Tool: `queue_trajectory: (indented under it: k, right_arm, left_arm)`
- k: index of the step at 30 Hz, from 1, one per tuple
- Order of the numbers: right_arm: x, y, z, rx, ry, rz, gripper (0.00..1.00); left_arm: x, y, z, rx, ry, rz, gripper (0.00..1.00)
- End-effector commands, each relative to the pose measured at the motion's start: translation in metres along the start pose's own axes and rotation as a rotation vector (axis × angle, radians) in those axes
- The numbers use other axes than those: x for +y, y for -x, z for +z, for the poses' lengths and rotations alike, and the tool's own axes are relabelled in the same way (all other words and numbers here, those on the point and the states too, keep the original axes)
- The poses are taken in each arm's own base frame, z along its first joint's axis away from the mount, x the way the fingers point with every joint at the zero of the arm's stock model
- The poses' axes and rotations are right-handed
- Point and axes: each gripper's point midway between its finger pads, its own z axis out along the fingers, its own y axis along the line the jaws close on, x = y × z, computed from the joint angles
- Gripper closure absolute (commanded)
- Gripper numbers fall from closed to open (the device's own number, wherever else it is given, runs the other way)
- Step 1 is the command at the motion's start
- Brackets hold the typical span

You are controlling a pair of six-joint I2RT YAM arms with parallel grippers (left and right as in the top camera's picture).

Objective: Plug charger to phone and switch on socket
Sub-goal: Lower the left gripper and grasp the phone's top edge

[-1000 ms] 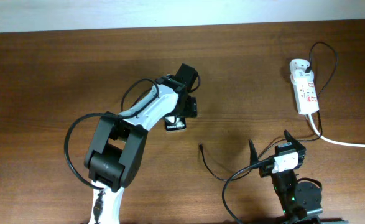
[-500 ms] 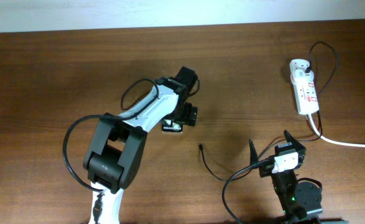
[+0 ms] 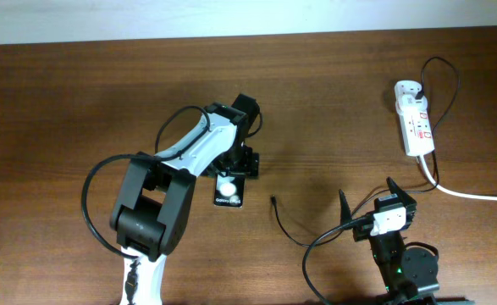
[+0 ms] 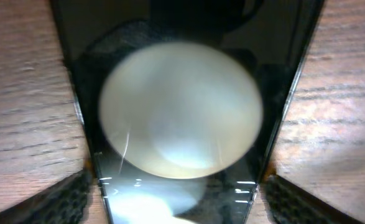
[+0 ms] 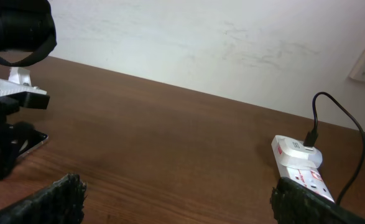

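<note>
The black phone lies flat on the wooden table, its screen reflecting a round white light, white lettering at its near end. In the left wrist view the phone fills the frame between my two fingers. My left gripper is open around the phone's far end, a finger on each long side. The charger's thin black cable has its plug tip free on the table, right of the phone. Its white plug head sits in the white socket. My right gripper is open and empty, far from both.
The socket's thick white cord runs off the right edge. The black cable loops past the socket's far end and passes under my right arm. In the right wrist view the socket stands at right, before a white wall.
My left gripper has drawn back toward the table's front with the phone. The phone has slid nearer and now shows more of its screen. The right arm has not moved.
</note>
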Motion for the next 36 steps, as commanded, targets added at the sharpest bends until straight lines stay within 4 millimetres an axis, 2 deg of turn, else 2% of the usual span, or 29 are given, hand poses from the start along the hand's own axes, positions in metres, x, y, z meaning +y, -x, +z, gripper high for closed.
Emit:
queue_trajectory:
  k: [1,5,14,34,36]
  right_arm:
    - [-0.002,-0.002,0.0,0.005,-0.012,0.004,0.01]
    - [-0.002,-0.002,0.0,0.005,-0.012,0.004,0.01]
    - [-0.002,-0.002,0.0,0.005,-0.012,0.004,0.01]
    - [-0.002,-0.002,0.0,0.005,-0.012,0.004,0.01]
    - [-0.002,-0.002,0.0,0.005,-0.012,0.004,0.01]
  left_arm:
    - [0.0,-0.011,0.024,0.061,-0.01,-0.007,0.01]
    - [-0.006,0.018,0.024,-0.057,-0.022,-0.003,0.01]
    - [-0.008,0.024,0.024,-0.083,-0.03,0.042,0.01]
    - [-0.005,0.012,0.024,-0.036,-0.014,0.045,0.01]
    - [-0.012,0.009,0.024,-0.019,-0.059,0.045,0.01]
